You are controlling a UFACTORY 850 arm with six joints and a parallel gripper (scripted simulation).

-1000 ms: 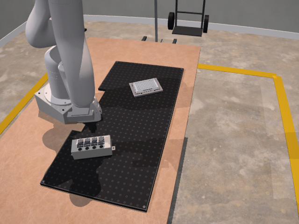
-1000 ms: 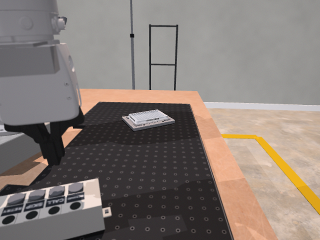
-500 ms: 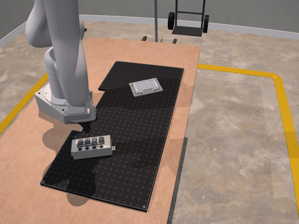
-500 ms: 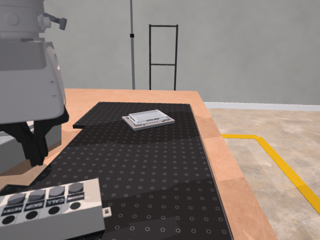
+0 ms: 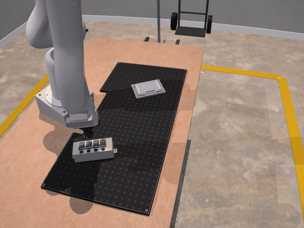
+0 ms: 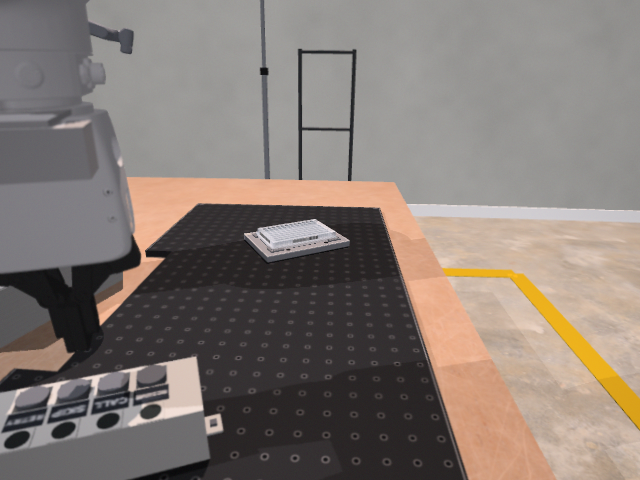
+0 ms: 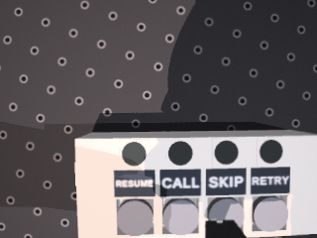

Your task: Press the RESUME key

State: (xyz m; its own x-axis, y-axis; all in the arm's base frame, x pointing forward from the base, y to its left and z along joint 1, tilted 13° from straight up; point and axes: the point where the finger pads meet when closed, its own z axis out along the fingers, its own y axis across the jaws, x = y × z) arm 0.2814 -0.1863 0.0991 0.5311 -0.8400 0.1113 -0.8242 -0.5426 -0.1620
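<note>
The grey operator panel (image 5: 93,148) lies on the black perforated mat near the front left. In the wrist view its keys read RESUME (image 7: 135,216), CALL (image 7: 180,216), SKIP (image 7: 225,214) and RETRY (image 7: 269,214) from left to right. The lamp (image 7: 134,153) by RESUME is dark, and so are the other three. In the exterior view the RESUME key (image 6: 151,375) is at the right end of the row. My gripper (image 5: 89,134) is shut and empty. It hangs a little above the panel's far edge, in line with SKIP; its dark tip (image 7: 223,230) shows at the lower edge of the wrist view.
A white well plate on a grey base (image 5: 147,89) sits farther back on the mat. My arm's base (image 5: 61,103) stands left of the mat. A pole and a hand truck (image 5: 191,18) stand beyond the table's far edge.
</note>
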